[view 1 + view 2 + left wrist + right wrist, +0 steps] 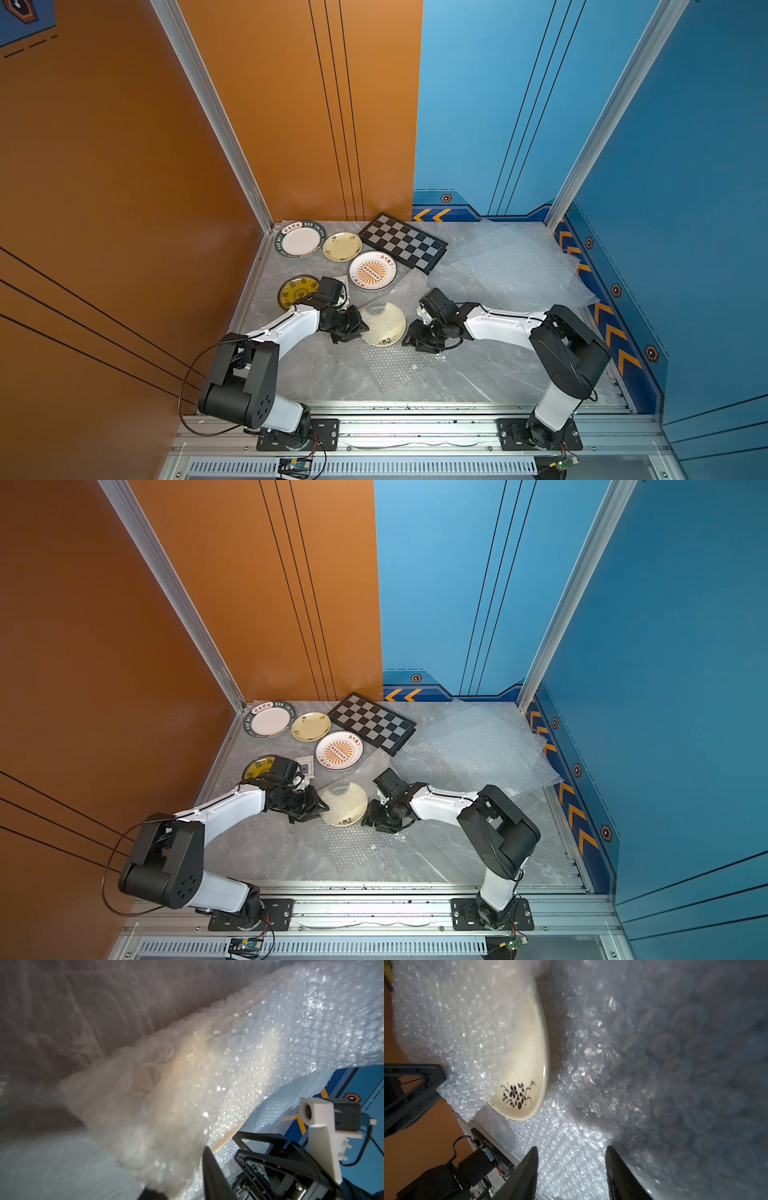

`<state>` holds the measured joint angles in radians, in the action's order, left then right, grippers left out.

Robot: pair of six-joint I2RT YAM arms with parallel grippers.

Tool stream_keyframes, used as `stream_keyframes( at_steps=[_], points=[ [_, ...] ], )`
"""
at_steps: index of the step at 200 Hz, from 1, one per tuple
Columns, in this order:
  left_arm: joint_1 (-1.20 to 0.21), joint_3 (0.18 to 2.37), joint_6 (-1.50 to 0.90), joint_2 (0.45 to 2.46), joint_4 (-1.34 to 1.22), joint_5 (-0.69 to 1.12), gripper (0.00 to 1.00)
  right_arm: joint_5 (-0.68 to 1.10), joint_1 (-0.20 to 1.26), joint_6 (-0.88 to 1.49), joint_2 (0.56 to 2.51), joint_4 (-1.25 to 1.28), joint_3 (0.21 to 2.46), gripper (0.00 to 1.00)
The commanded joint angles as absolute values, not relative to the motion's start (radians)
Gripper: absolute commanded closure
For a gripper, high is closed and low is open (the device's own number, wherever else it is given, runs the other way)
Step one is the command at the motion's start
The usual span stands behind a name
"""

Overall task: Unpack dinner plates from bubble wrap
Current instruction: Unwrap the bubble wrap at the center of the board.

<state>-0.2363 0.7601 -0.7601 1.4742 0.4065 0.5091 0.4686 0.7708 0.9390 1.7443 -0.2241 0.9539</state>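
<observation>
Nearest: wrap [390,368] lies flat on the worktop [478,374] and runs under the cream plate [384,330] at centre. The plate sits on that sheet between the two grippers. Its sprig side is bare. Its far half is under a fold [456,1022] of the same wrap. It may be tipped up a bit; can't tell.

The left gripper [360,330] is at the plate's left rim. In the left wrist view its fingers sit either side of the wrap-covered edge. Cannot tell if it is clamped or only around the edge, nor whether it has film alone or film plus rim. The right gripper [409,340] is at the right rim, jaws roughly half apart, holding nothing, with only wrap lying beyond them.

Step, my read: unwrapping the last plate, since the other four look bare. The next move calls for peeling the fold back off the plate. The right gripper should pin the sheet or steady the rim so the plate doesn't drag along. The film is thin and slippery, so a pinch could slip.

Further back are the dark-rimmed plate [293,291], partly behind the left arm, a card [304,766] and the sunburst plate [372,271]. A wrap pile [511,262] lies to the right. Farthest are the checkerboard [403,242], the pale yellow plate [342,246] and the lettered plate [300,240] by the back wall.
</observation>
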Motion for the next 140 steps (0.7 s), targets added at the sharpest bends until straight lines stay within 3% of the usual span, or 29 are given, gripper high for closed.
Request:
stream_keyframes(
  at_steps=[1,34,140],
  points=[
    [-0.239,0.787,-0.768,1.491,0.383,0.520,0.89,0.475,0.765,0.904,1.726,-0.244,0.938,0.46],
    [-0.234,0.800,-0.779,1.482,0.383,0.538,1.00,0.478,0.763,0.897,1.723,-0.253,0.937,0.46],
    [-0.132,0.787,-0.922,1.476,0.250,0.642,1.00,0.456,0.750,0.873,1.691,-0.272,0.939,0.44]
  ],
)
